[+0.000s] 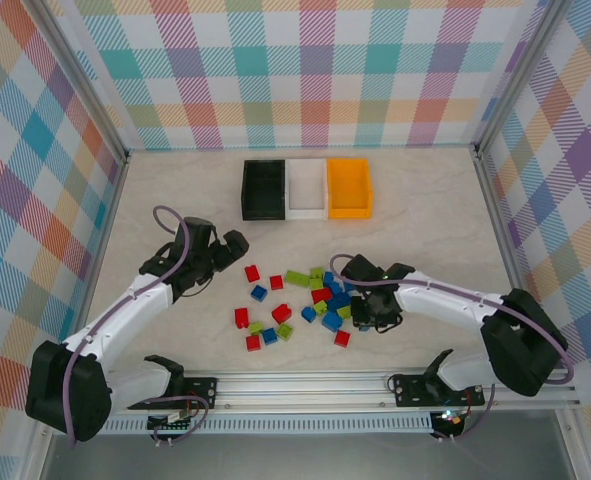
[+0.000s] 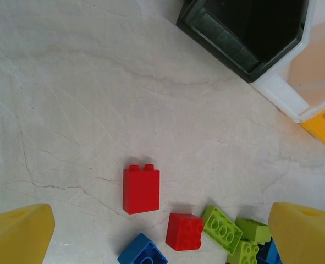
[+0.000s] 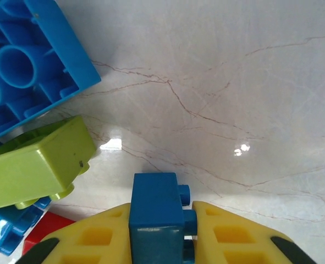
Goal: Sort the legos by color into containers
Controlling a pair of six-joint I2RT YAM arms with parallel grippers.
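Red, blue and lime legos (image 1: 315,300) lie scattered mid-table. Three containers stand in a row at the back: black (image 1: 245,190), white (image 1: 307,212) and orange (image 1: 349,212). My right gripper (image 1: 363,320) is low at the pile's right edge, and in its wrist view it (image 3: 161,234) is shut on a small blue brick (image 3: 157,203) just above the table. My left gripper (image 1: 225,252) hangs open left of the pile. Between its yellow fingers (image 2: 16,234) lie a tall red brick (image 2: 141,189), a square red brick (image 2: 184,231) and a blue one (image 2: 142,253).
Next to my right gripper lie a large upturned blue brick (image 3: 25,66) and a lime brick (image 3: 36,165). Lime bricks (image 2: 221,229) sit by my left gripper's right finger. Patterned walls enclose the table on three sides, and a metal rail (image 1: 305,385) runs along the near edge.
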